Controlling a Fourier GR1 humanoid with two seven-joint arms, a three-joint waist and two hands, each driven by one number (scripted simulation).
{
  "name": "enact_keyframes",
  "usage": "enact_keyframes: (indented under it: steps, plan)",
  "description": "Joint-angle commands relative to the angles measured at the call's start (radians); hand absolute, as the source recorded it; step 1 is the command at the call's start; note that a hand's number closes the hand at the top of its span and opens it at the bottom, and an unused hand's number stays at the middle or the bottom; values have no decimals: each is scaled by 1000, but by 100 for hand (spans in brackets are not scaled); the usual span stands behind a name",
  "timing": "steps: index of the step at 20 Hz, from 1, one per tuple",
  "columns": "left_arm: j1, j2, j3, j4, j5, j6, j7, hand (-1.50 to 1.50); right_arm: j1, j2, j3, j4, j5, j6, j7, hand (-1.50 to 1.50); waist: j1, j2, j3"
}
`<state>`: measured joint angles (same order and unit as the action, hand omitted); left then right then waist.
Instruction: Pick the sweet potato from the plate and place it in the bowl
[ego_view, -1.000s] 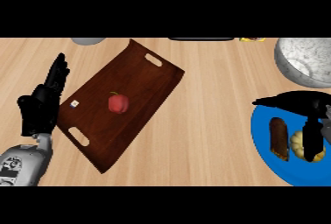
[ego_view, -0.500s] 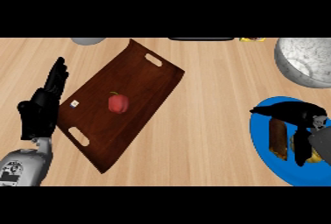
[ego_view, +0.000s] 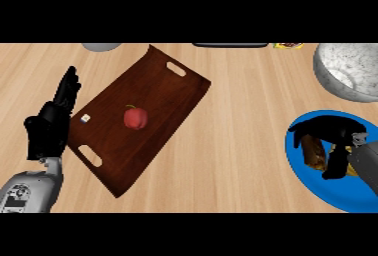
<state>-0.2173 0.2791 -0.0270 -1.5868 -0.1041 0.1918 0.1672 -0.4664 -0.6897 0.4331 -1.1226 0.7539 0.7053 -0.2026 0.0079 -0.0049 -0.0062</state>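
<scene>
Slippage is our worry: our right hand (ego_view: 330, 134) curls down over the brown sweet potato (ego_view: 314, 152) on the round blue plate (ego_view: 304, 177), and a partial hold could lose it before the speckled grey bowl (ego_view: 347, 70).

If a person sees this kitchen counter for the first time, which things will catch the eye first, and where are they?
The eye goes first to the dark wooden tray lying slantwise left of centre, with a small red bell pepper on it. Next comes the bright blue plate at the right edge, where the right robot hand curls over the brown sweet potato. The speckled grey bowl sits at the upper right, and the left robot hand rests open at the left.
</scene>
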Motion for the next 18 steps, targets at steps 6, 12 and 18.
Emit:
enact_keyframes:
  steps: [6, 12, 18]
  plan:
    - [7, 3, 35, -35, -17, -26, 18, 0, 45, 44, -34, 23, 75, -38, -95, 150, -6, 4, 6]
    - [69, 13, 59, -42, 2, -35, -9, 0, 211, 200, -19, -235, 20, -167, -56, 150, -31, -9, 5]
    - [51, 13, 63, -29, -13, -30, -2, 0, 435, 232, 36, -663, 22, -245, 34, 150, -46, -8, 5]
